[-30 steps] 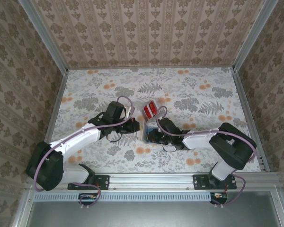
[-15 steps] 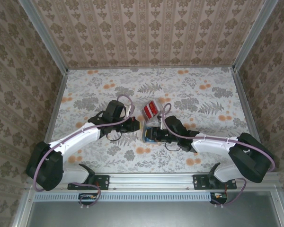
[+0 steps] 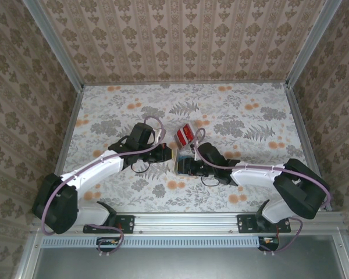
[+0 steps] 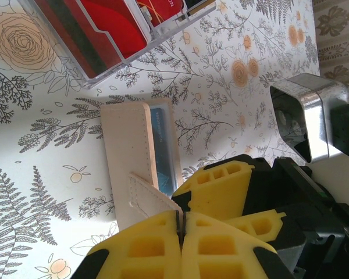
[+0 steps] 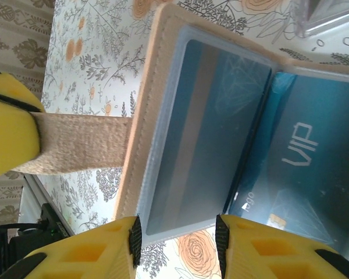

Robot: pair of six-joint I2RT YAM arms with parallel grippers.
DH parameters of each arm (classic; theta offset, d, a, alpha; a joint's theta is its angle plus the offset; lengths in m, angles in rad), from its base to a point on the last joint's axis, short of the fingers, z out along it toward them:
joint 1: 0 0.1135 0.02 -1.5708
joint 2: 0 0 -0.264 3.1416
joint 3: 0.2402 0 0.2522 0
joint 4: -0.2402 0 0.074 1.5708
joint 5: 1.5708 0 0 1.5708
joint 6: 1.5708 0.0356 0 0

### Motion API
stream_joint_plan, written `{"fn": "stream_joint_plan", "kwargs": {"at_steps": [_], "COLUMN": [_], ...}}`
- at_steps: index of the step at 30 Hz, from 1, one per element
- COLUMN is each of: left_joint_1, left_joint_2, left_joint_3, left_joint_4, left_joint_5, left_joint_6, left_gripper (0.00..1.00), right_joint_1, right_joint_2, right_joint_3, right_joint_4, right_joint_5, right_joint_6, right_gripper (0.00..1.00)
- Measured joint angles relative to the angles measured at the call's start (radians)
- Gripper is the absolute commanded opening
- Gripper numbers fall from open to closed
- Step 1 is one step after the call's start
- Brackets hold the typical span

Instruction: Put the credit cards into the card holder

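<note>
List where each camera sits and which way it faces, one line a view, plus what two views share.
Top external: above and behind the bases, looking down at the table; both arms, left gripper, right gripper.
Left wrist: on the left arm, looking down at the tan holder and red cards; its yellow fingers shut on the strap.
Right wrist: on the right arm, facing the open holder's blue inside; its fingers apart at the bottom.
Shared: both wrist views show the left gripper pinching the strap.

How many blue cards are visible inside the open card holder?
2. One blue card sits beside the strap; the VIP card sits next to it, across the fold. Others may be hidden behind them.
</note>
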Motion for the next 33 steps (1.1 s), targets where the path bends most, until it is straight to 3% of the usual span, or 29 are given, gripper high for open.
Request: {"fn": "stream_joint_plan", "kwargs": {"at_steps": [33], "left_joint_1": [0.0], "left_joint_2": [0.006], "left_joint_3": [0.0], "left_joint_4": [0.0], "left_joint_5": [0.0], "left_joint_6": [0.0], "left_gripper": [0.0], "right_joint_1": [0.003], "right_joint_2": [0.048], "right_joint_3": [0.029], "right_joint_4": [-0.038], "right_joint_5": [0.008], "right_joint_6": [-0.003], "right_gripper": [0.42]}}
